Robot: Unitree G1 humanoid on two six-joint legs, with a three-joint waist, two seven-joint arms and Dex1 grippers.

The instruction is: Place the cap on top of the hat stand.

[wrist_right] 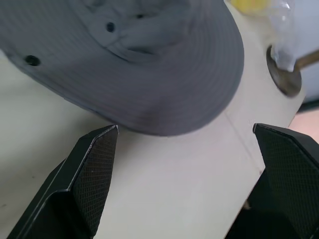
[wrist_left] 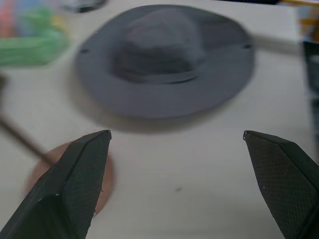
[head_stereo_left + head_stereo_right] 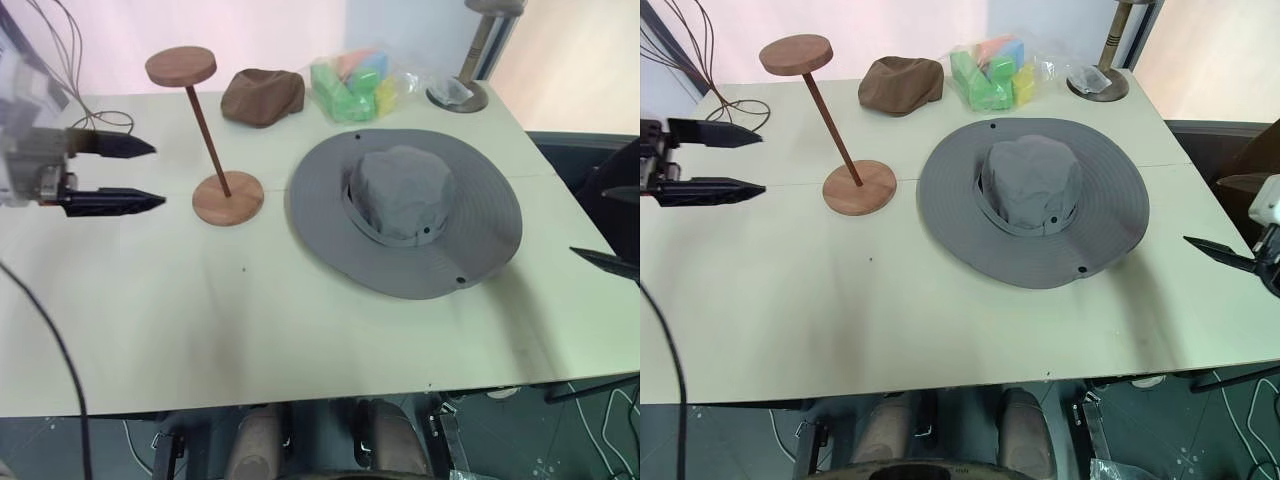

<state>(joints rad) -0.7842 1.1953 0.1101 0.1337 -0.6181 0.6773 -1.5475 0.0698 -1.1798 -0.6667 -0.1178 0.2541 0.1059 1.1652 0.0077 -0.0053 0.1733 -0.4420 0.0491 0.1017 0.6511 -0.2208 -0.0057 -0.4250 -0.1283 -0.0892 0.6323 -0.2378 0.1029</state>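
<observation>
We see 1 cap [image 3: 1032, 200] flat at table [image 3: 940, 320] centre, 1 stand [image 3: 830, 130] at its 9 o'clock, brown cap [image 3: 901, 83], bag [image 3: 995, 75] behind. Both grippers [image 3: 735, 160] [image 1: 184, 134] wide open, empty.

Left gripper [image 3: 155, 175] and right gripper [image 1: 185, 132] both spread wide, empty.
</observation>
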